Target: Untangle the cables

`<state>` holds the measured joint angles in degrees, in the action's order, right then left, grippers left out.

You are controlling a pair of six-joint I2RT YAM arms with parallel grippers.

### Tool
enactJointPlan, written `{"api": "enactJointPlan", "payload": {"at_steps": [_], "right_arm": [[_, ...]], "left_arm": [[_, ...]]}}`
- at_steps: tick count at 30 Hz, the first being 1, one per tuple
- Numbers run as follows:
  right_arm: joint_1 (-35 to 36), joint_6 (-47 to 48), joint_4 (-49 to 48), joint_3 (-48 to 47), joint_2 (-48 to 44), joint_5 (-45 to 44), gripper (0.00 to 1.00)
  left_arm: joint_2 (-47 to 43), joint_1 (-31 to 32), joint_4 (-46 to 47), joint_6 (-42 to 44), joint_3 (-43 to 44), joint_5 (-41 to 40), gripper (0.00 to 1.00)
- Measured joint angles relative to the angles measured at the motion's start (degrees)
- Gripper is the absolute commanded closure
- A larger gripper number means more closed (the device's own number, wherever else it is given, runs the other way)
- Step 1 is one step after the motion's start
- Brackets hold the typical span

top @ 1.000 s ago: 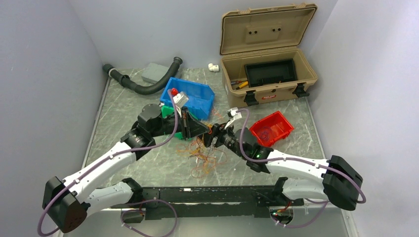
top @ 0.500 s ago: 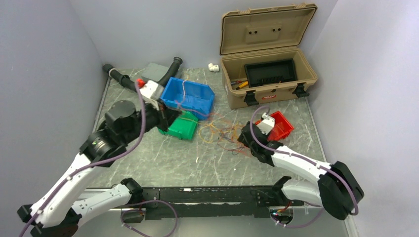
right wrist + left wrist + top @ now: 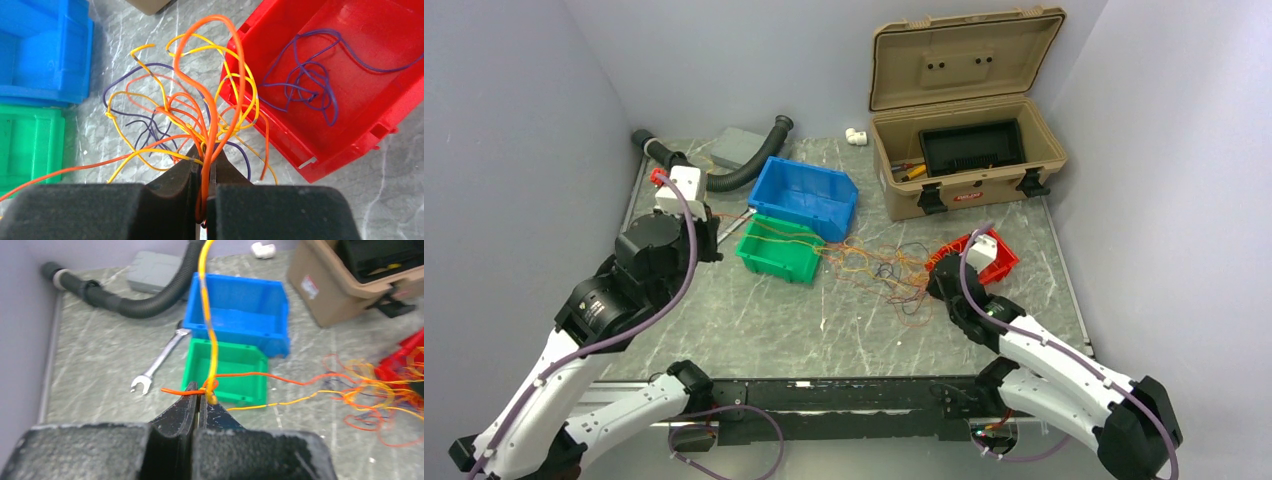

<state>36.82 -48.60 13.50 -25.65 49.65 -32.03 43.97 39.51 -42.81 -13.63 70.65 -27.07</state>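
The cables (image 3: 889,270) are a loose tangle of thin orange, yellow and purple wires on the table between the green bin (image 3: 774,258) and the red bin (image 3: 1004,262). My left gripper (image 3: 202,392) is shut on an orange and a yellow strand, which stretch over the green bin (image 3: 225,370) towards the tangle (image 3: 380,395). My right gripper (image 3: 206,155) is shut on a bunch of orange strands at the tangle's right end, just left of the red bin (image 3: 380,95).
The red bin holds loose purple wire (image 3: 305,85). A blue bin (image 3: 809,195) stands behind the green one, with a wrench (image 3: 157,362) to its left. At the back are a black corrugated hose (image 3: 724,178), a grey block (image 3: 739,147) and an open tan toolbox (image 3: 969,150).
My left gripper has drawn back to the left, pulling its strands taut over the green bin. My right gripper has moved right to the red bin and shut on orange strands.
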Motion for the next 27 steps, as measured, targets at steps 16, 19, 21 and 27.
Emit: {"api": "enactJointPlan", "payload": {"at_steps": [16,19,21,27], "right_arm": [[0.0,5.4,2.7,-1.2,-2.6,1.4,0.98],[0.0,7.4,2.2,-2.2,-2.1,3.8,0.94],[0.0,8.6,1.7,-2.7,-2.0,5.2,0.74],[-0.1,14.8,-2.0,-2.8,-4.0,15.3,0.17]], "left_arm": [[-1.7,0.0,-3.4,2.4,-3.3,-6.6,1.0],[-2.0,-0.1,-3.5,2.4,-3.3,-6.7,1.0],[-2.0,-0.1,-3.7,2.4,-3.3,-6.7,1.0],[-2.1,-0.1,-3.5,2.6,-3.3,-4.3,1.0]]}}
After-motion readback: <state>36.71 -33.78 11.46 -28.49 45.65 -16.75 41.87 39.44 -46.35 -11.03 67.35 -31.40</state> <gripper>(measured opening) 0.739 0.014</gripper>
